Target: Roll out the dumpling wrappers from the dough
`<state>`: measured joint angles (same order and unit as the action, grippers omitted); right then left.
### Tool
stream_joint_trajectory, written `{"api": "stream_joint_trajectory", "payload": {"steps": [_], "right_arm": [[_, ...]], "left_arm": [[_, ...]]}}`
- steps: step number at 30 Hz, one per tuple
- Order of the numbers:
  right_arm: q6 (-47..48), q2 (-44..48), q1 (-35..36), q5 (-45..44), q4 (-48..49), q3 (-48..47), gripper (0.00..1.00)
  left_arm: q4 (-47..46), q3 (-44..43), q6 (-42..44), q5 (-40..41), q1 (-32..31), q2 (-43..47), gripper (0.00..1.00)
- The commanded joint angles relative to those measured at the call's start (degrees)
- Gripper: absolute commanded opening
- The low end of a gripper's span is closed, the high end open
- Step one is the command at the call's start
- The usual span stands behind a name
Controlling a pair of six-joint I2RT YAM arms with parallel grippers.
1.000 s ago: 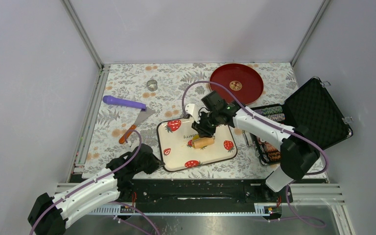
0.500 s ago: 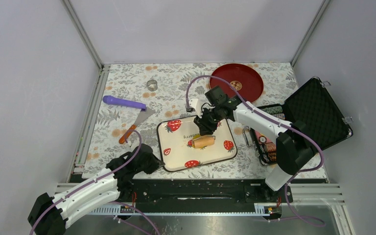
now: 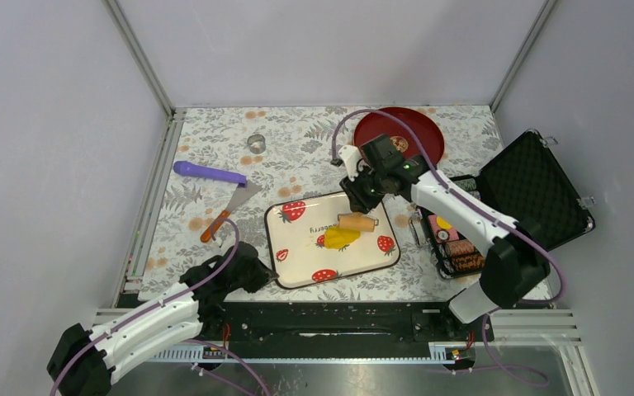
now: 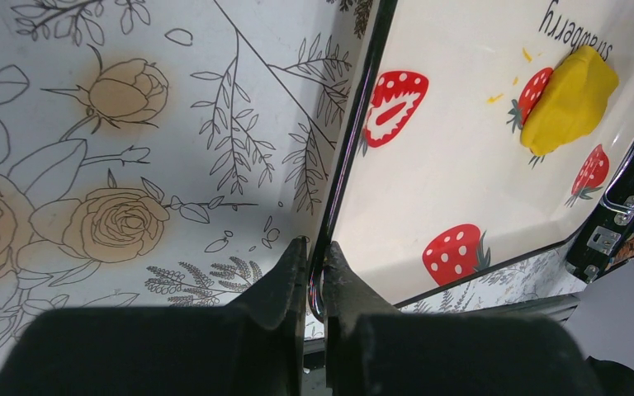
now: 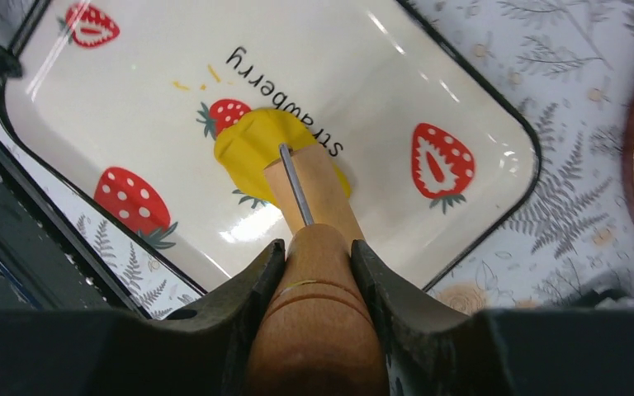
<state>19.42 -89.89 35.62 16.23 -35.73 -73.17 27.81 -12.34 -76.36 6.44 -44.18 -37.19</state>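
The left fingers [image 4: 289, 272] pinch the near rim of the tray [image 4: 454, 165] and steady it. The dough [image 3: 341, 238] lies mid-tray, a thick patch that is not yet a wrapper. The right fingers [image 5: 243, 305] grip the pin [image 3: 357, 221] by its handle. A moment ago it covered the dough and now it is at the far edge, so the next stroke should press back across.

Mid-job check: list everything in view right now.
white strawberry-print tray: 1, white/red, centre
soft yellow dough patch: 1, yellow, on tray
small wooden roller: 1, tan, at dough's far edge
purple plastic rod: 1, purple, left of tray
orange-handled metal scraper: 1, orange/silver, left of tray
small metal ring: 1, silver, back left
round red plate: 1, red, back right
open black case: 1, black, right edge
left gripper: 1, black, shut on tray rim
right gripper: 1, black, shut on roller handle
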Motion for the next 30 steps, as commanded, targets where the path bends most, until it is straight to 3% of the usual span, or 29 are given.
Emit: {"api": "stream_joint_trajectory", "payload": {"steps": [1,8,13,16,26,30], "right_arm": [[-12.7,6.8,-0.5,-4.6,1.2,-3.8,0.00],[-33.2,4.9,-0.6,-5.3,0.1,-5.0,0.00],[-42.4,1.8,-0.6,-0.5,2.9,-3.4,0.00],[-46.8,-0.1,-0.6,-2.9,4.0,-2.6,0.00],[-47.4,3.1,-0.8,-11.3,20.5,10.9,0.00],[-48.5,3.1,-2.0,-10.6,25.3,15.0,0.00]], "left_arm": [[3.7,1.3,0.1,2.4,0.7,-1.0,0.00],[3.7,1.3,0.1,2.4,0.7,-0.9,0.00],[3.7,1.6,0.0,2.4,0.8,-0.2,0.00],[3.8,1.6,0.0,2.4,0.8,-0.1,0.00],[3.8,1.9,0.0,2.4,0.8,0.5,0.00],[3.7,2.0,-0.1,2.3,0.8,0.6,0.00]]}}
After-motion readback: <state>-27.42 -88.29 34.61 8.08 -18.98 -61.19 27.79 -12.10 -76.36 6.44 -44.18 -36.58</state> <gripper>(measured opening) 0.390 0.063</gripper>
